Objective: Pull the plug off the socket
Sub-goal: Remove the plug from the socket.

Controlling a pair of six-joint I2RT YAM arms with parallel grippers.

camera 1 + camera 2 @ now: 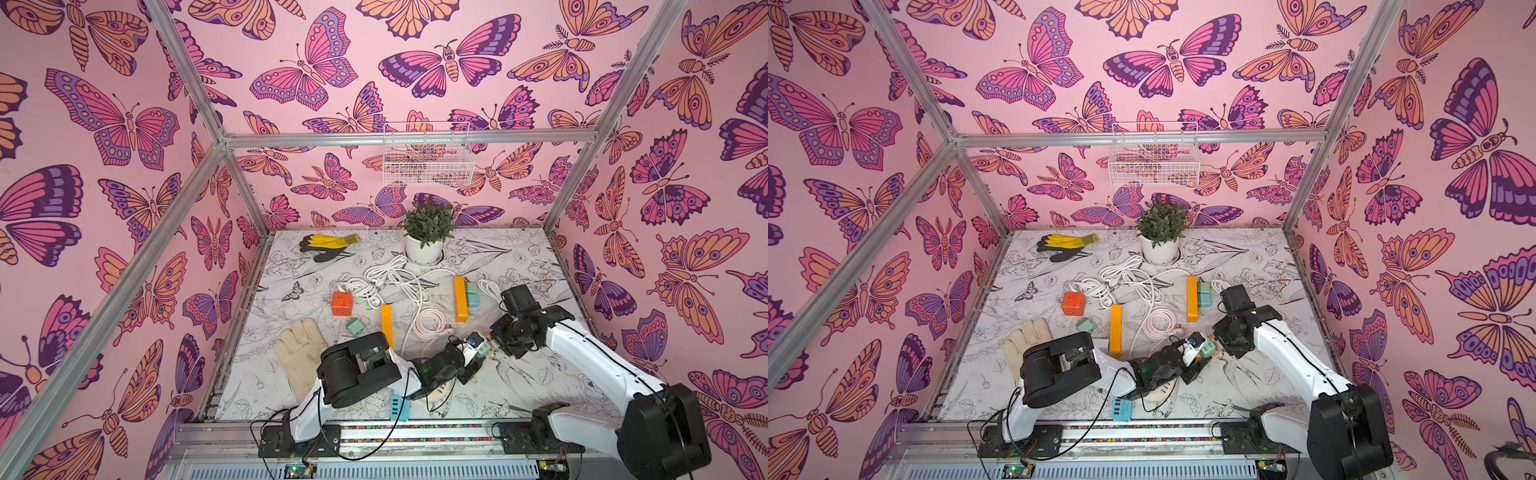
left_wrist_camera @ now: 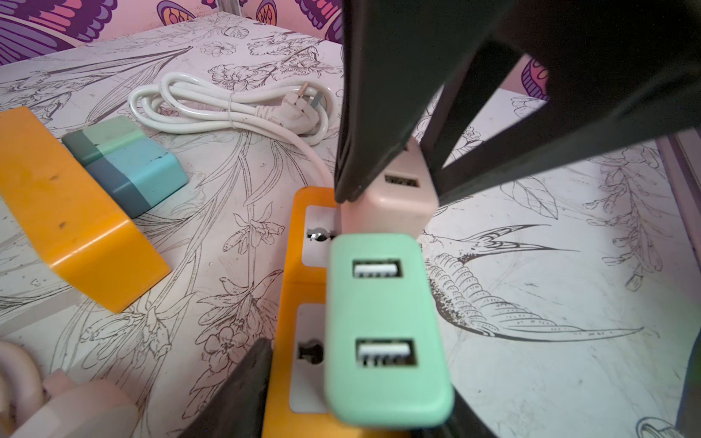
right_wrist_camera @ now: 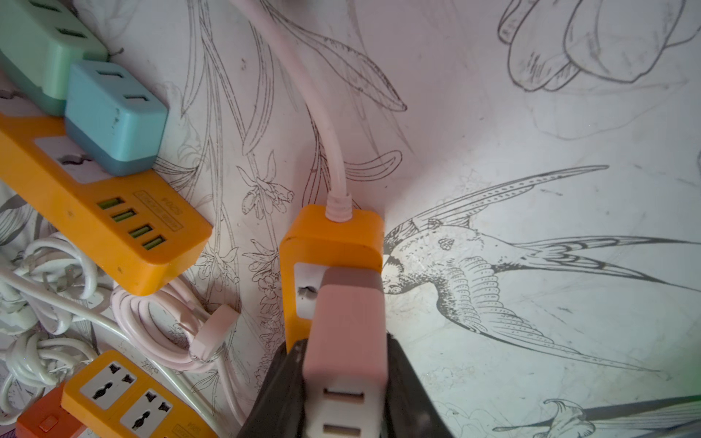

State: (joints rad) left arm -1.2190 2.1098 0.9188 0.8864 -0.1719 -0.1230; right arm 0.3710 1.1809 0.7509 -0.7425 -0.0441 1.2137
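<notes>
Gripping the pink plug (image 3: 349, 314), seated at the cord (image 3: 333, 159) end of the orange power strip (image 3: 330, 235), the right gripper (image 3: 345, 343) is clamped tight. The left gripper (image 2: 360, 379) pinches the strip's sides. Pull straight along the pins, strip braced.

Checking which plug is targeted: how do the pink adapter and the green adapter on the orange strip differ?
The pink adapter is pale pink, the green adapter mint. The right gripper is shut on the pink adapter; the green adapter is outside its jaws. The pink adapter sits at the cord end of the orange strip, the green adapter next along. Both show two USB ports.
</notes>
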